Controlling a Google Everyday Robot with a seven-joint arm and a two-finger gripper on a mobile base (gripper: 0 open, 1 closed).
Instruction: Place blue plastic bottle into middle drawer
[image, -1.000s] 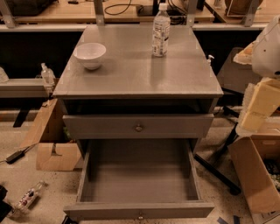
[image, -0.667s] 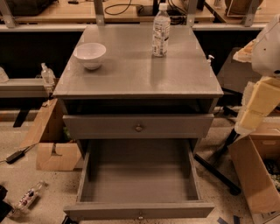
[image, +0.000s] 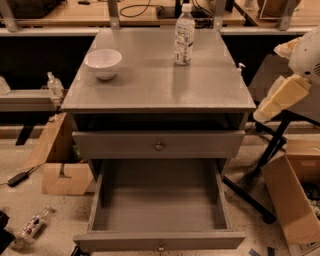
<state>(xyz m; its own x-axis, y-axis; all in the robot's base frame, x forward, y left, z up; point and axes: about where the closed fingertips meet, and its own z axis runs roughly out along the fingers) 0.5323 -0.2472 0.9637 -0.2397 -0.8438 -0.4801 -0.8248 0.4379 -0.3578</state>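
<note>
The blue plastic bottle (image: 184, 35), clear with a white cap and a pale label, stands upright at the back of the grey cabinet top (image: 160, 85), right of centre. The middle drawer (image: 160, 212) is pulled wide open below, and its inside is bare. The upper knobbed drawer (image: 159, 145) is closed. My white and cream gripper shows at the right edge, beside the cabinet's right side and well away from the bottle.
A white bowl (image: 103, 62) sits on the cabinet top at the left. Cardboard boxes lie on the floor at the left (image: 65, 177) and right (image: 292, 200). A black stand's legs (image: 255, 192) run beside the drawer. A red-labelled bottle (image: 32, 225) lies at the lower left.
My gripper at the right edge has shifted slightly up and to the left. The bottle, the bowl and the drawers have not moved.
</note>
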